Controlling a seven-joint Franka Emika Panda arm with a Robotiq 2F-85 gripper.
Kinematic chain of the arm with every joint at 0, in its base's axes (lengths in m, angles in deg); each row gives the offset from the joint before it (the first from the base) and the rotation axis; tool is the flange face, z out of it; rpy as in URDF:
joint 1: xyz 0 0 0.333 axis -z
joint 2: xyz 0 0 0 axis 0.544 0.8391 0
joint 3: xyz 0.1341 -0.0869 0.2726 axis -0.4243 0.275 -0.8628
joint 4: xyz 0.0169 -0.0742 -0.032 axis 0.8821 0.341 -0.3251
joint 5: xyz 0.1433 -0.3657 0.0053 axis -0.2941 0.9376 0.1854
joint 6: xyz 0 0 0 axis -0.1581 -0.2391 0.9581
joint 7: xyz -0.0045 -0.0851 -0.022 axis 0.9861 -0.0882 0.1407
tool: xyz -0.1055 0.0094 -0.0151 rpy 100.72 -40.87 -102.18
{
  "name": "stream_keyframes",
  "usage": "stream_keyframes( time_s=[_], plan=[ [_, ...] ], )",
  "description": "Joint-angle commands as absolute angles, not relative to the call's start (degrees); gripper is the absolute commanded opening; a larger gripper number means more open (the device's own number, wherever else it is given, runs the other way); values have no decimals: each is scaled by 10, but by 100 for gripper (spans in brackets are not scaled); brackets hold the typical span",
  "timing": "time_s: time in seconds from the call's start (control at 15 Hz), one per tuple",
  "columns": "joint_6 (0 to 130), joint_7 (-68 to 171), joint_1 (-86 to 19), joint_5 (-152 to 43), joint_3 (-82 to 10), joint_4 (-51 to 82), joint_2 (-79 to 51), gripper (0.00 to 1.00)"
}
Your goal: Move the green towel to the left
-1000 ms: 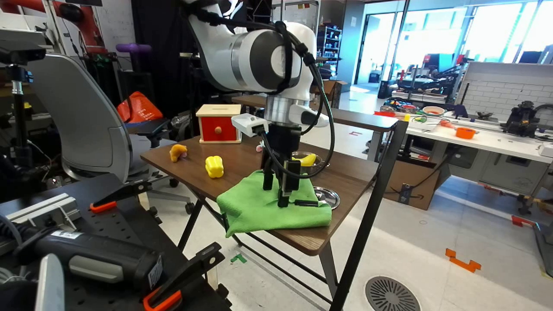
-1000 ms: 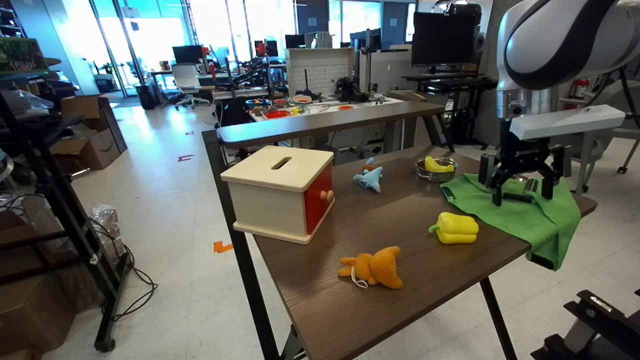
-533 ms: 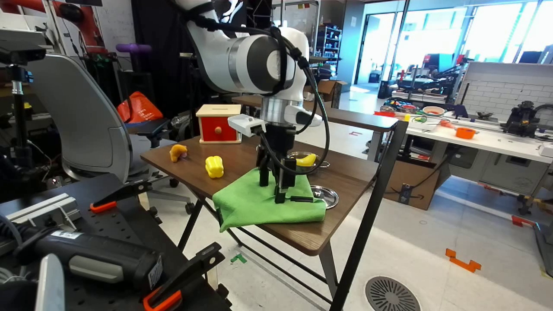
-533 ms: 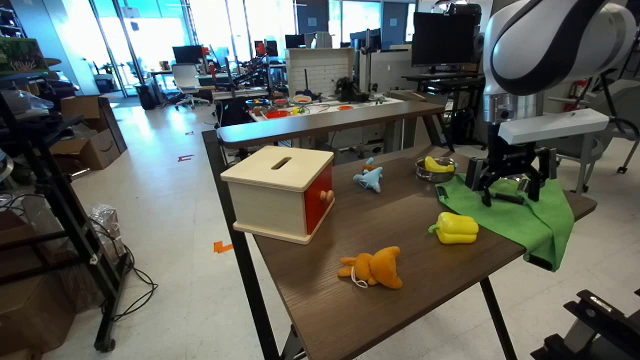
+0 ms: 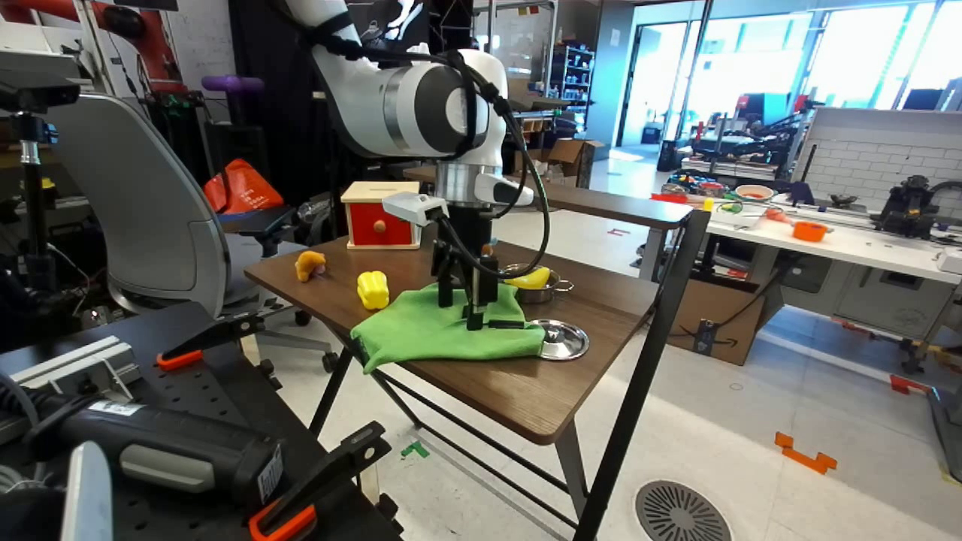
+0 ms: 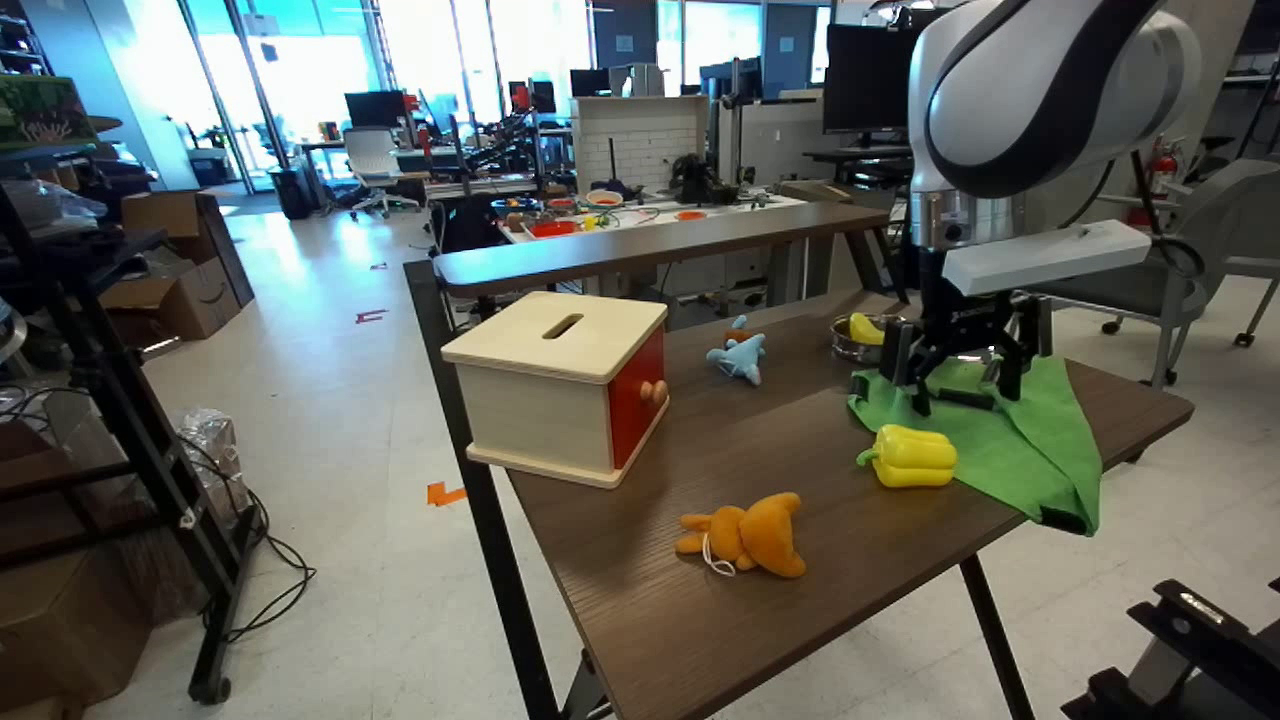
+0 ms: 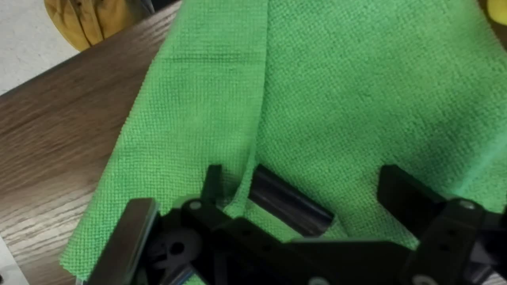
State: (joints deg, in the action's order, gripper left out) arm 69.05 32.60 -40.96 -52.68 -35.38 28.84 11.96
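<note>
One lime-green towel [image 5: 425, 330] lies rumpled, one flap folded; the gripper [image 6: 965, 400] stands with tips apart. Both now sit nearer the yellow pepper [image 5: 373, 290] than before.

Bench [image 6: 780, 440] with a brown wood-grain top and a raised shelf [image 6: 660, 244] along one side. Toward one end lies the green towel [image 5: 421, 330], rumpled, a corner hanging over the edge. Just beside it sits a yellow bell pepper [image 6: 912, 457]; a round metal lid [image 5: 565, 342] shows at the towel's margin, and a metal pan [image 6: 853, 350] stands near. Toward the opposite end, a wooden box [image 6: 540, 410] with a red front stands. Between box and pan lies a pale-blue soft toy [image 6: 742, 356]; on the side away from the shelf, an orange soft toy [image 6: 770, 535].
</note>
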Motion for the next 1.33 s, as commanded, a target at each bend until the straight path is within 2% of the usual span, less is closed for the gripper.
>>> stream_keyframes(
  time_s=[0.0,0.67,0.93,1.27],
  plan=[
    [675,326,-427,-522,-344,238,148,100],
    [672,332,-435,-517,-340,204,165,100],
    [671,344,-435,-513,-340,250,121,100],
    [689,359,-431,-498,-341,373,2,100]
  ],
)
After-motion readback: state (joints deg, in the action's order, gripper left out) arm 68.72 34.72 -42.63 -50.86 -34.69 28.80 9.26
